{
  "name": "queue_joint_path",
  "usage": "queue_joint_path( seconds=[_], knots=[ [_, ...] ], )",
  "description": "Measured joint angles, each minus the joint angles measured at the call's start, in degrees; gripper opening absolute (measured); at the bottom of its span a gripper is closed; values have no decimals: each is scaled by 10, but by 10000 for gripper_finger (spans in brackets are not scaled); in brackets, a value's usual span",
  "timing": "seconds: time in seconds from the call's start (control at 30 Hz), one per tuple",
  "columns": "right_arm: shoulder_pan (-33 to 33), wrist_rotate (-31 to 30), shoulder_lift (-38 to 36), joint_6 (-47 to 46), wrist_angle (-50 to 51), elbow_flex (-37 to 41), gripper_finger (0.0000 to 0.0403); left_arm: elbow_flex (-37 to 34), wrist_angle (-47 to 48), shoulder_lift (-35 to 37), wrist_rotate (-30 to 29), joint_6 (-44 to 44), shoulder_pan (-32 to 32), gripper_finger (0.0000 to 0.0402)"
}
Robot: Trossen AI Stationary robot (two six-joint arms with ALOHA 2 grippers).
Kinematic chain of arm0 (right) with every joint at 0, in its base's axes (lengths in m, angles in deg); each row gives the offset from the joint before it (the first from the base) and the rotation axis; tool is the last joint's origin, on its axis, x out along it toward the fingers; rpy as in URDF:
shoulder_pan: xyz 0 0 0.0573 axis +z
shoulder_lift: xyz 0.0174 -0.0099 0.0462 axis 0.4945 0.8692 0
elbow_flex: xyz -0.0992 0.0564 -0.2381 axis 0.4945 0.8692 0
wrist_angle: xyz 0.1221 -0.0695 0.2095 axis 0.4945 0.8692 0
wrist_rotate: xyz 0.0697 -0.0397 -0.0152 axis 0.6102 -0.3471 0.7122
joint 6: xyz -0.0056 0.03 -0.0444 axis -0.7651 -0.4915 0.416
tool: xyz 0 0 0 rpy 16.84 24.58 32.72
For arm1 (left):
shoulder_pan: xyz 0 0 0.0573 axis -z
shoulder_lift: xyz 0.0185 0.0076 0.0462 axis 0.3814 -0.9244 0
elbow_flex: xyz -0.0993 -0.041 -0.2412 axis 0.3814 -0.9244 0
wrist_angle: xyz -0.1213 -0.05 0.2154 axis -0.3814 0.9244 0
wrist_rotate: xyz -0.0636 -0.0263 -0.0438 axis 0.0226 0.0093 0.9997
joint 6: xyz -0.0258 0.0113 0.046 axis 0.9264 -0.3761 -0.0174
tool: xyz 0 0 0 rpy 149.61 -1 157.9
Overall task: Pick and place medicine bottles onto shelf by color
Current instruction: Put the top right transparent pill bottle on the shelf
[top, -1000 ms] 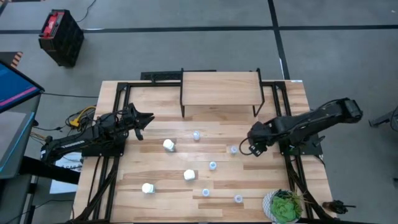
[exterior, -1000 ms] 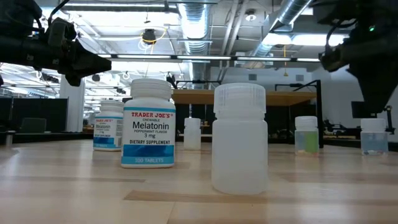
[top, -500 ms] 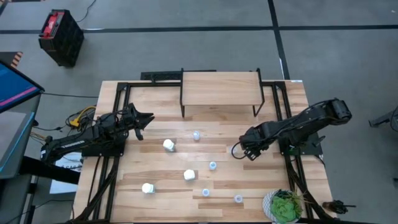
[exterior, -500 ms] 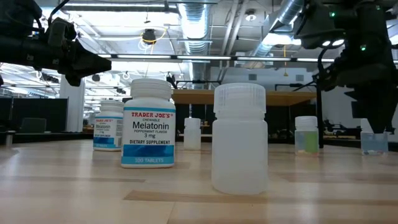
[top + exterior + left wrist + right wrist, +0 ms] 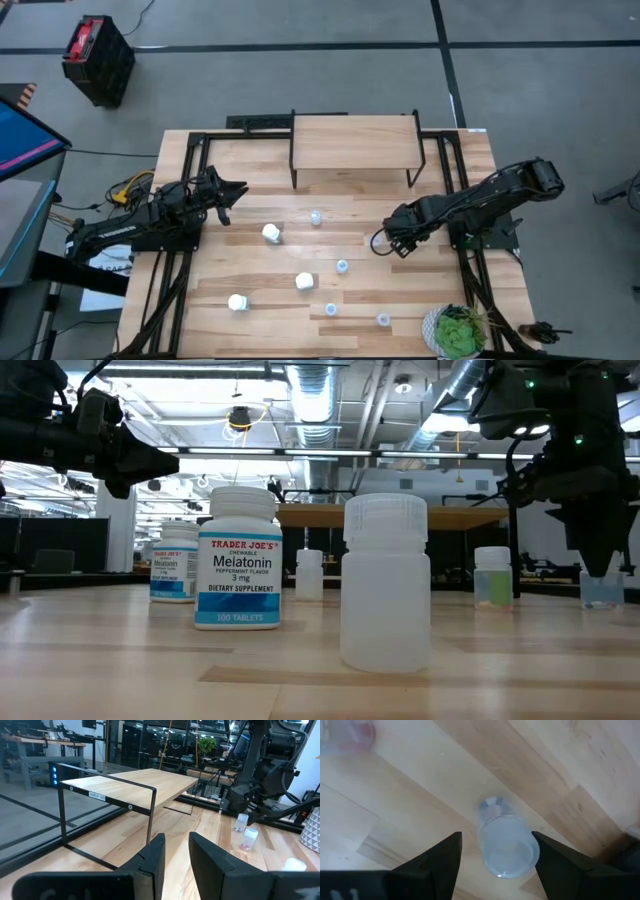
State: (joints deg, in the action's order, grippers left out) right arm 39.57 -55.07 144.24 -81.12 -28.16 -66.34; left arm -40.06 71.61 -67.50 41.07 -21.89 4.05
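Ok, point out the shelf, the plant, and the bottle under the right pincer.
shelf [image 5: 355,142], high view, middle of its wooden top.
plant [image 5: 459,333], high view, on the green leaves.
bottle [image 5: 506,843], right wrist view, on its clear side wall, between the open pincer fingers.

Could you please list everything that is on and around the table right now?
White bottles: three, opaque white, table's left-middle.
Translucent bottles: five, pale bluish, middle and right; one sits between the right end effector's fingers.
Shelf: one, light wood on black legs, far edge.
Plant: one, green, near right corner.
Table: one, light plank top, black frame.
Crate: one, black and red, on floor.
Left end effector: partly open, idle at left.
Right end effector: open, lowered around a translucent bottle.
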Motion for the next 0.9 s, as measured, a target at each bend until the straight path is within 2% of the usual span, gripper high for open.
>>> queue_joint_path(
  seconds=[0.2,0.33,0.57,0.7,0.9],
  knots=[
    [-4,9,0,0,0,0,228,0,0,0,0,-1,0,75],
    [-12,10,0,3,0,0,195,0,0,0,0,-2,0,75],
    [-29,22,-1,61,1,-4,135,0,0,0,0,-2,0,75],
    [-40,27,0,124,8,-40,136,0,0,0,0,-2,0,75],
    [-59,30,0,240,97,-162,145,0,0,0,0,-2,0,75]
  ],
)
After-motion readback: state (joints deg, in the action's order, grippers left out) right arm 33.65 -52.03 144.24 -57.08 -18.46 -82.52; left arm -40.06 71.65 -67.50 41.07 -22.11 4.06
